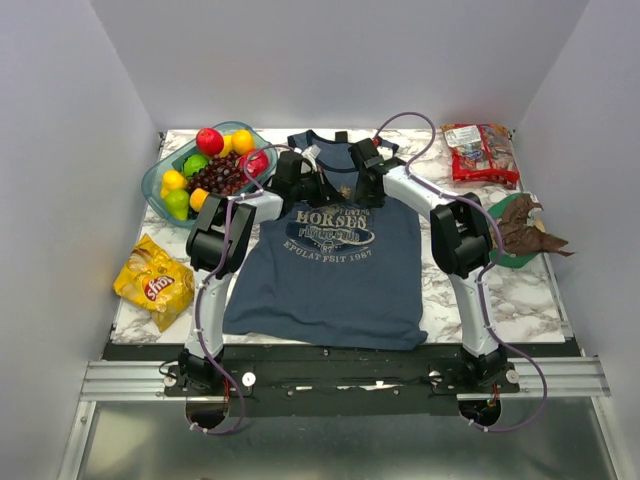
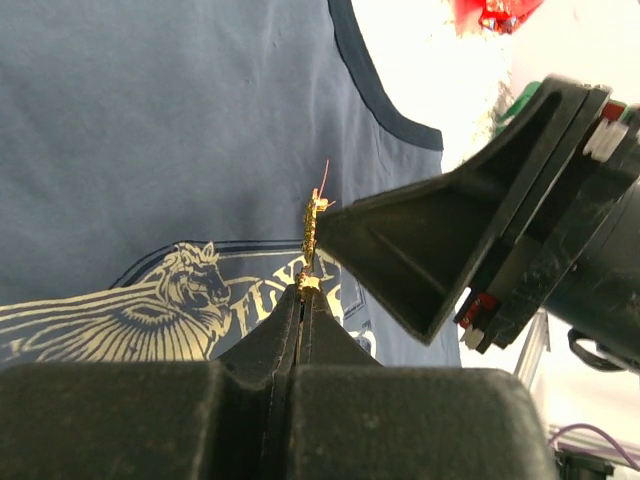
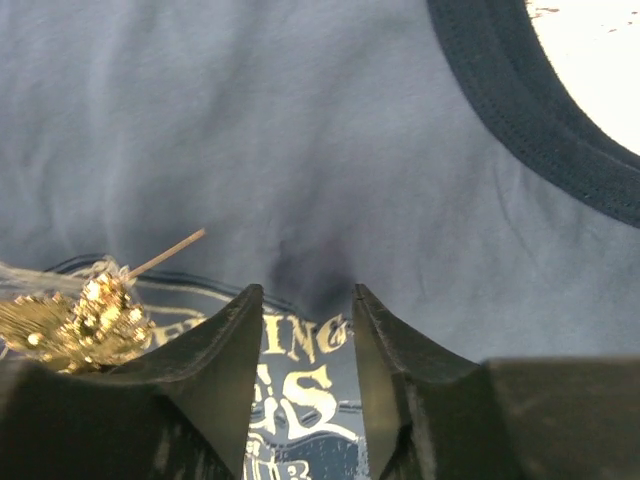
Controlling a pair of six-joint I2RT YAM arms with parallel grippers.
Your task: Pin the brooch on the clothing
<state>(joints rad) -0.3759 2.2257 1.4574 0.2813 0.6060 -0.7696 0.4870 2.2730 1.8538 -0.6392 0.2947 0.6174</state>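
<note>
White booth walls close in a marble table (image 1: 520, 290), and the shirt (image 1: 330, 285) lies flat on it, neck away from me. The brooch (image 2: 313, 235) is up over the chest, above the top edge of the gold print and not on the cloth as far as I can judge; whether its pin tip touches the fabric I cannot tell. My left gripper (image 2: 302, 300) has it: the fingers are pressed together with no gap, nipping the brooch by its lower end, so the gold body stands out from the tips edge-on, its long axis in line with the fingers, and a thin pin stem slants off the far end. My right gripper (image 3: 305, 300) is just beside it, fingers partly apart with only blue cloth showing between them and nothing held. This is what the next move turns on: in the right wrist view the brooch sits outside the gap, against the outer face of the finger on the left of that view, with the stem pointing up and to the right across that finger. I judge that the right arm would have to shift sideways toward the brooch before those fingers could close on the stem or clasp. Both hands meet over the upper chest. Further out, a fruit bowl (image 1: 150, 185) sits at the far left, a chip bag (image 1: 155, 282) near left, and a red packet (image 1: 480, 150) far right.
</note>
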